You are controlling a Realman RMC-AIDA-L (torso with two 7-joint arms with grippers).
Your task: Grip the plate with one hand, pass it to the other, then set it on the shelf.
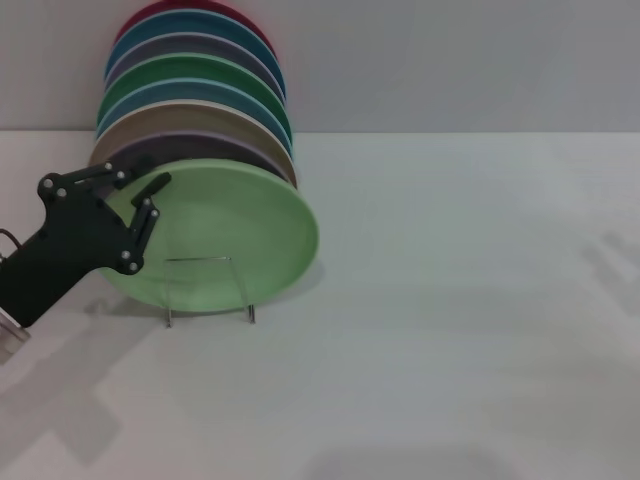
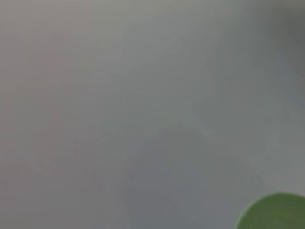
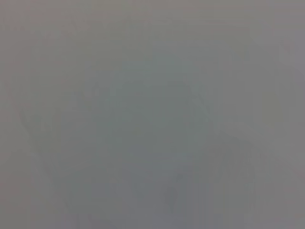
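Head view, near to far. Bare white table [image 1: 450, 380] fills the foreground.

At about 9 o'clock, the left gripper [image 1: 140, 205] reaches in from the lower-left edge on a black arm. Its fingers [image 1: 148, 222] are at the plate's left rim: one linkage above the rim, one in front of the plate's face. Whether either touches the plate cannot be told.

The light mint-green plate [image 1: 230, 235] stands on edge, tilted back, at roughly 10 o'clock from centre. It sits in the metal wire shelf [image 1: 210, 290], whose thin frame shows in front of the plate's lower part with its feet on the table.

Behind it, a row of other plates [image 1: 195, 90] stands on edge, receding toward 12 o'clock: purple, tan, blue, darker green, grey-violet, teal, red. Grey wall [image 1: 450, 60] beyond.

Left wrist view: a green curved edge of the plate [image 2: 276, 214]; otherwise blur.

Right gripper not seen anywhere.
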